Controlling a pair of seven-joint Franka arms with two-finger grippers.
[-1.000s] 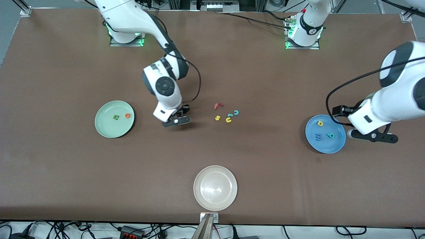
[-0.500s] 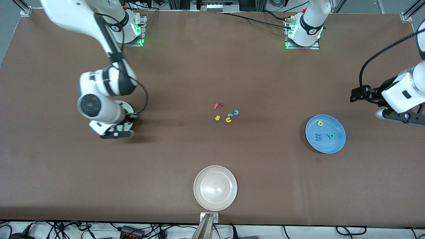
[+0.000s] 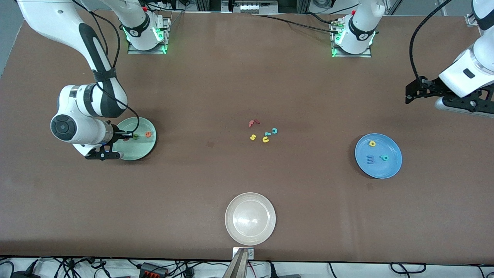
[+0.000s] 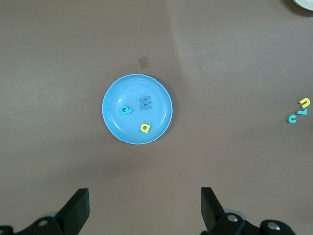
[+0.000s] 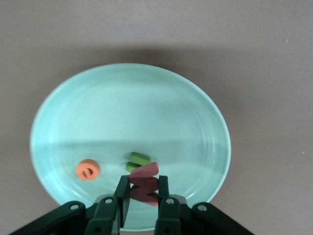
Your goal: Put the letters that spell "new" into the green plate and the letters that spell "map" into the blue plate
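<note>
From the front we've got the green plate [image 3: 143, 148] at nine o'clock of the table with the orange e [image 3: 148, 134] and green n [image 3: 135, 136] already in it, and our right gripper [image 3: 124, 138] hanging over that plate, a reddish scrap between its fingers. Out at three o'clock the blue plate [image 3: 388, 170] carries the yellow a [image 3: 372, 143], blue m [image 3: 370, 158] and teal p [image 3: 383, 157], so "map" looks finished. In the centre a small leftover cluster [image 3: 263, 132] of red, yellow and teal letters lies well apart from both plates, and a beige plate [image 3: 250, 218] sits empty at six o'clock. Our left gripper [image 3: 459, 106] waits high by the table's edge. Its wrist view shows us the blue plate [image 4: 113, 125] with all three letters inside, and the fingers [image 4: 76, 211] spread wide with nothing between them. The right wrist view settles it: jaws clamped on the w [image 5: 144, 183], just above the green plate [image 5: 161, 98], with the n [image 5: 137, 161] right beside it and the e [image 5: 87, 170] at nine o'clock of that. By our reckoning only the drop of that w is left.
</note>
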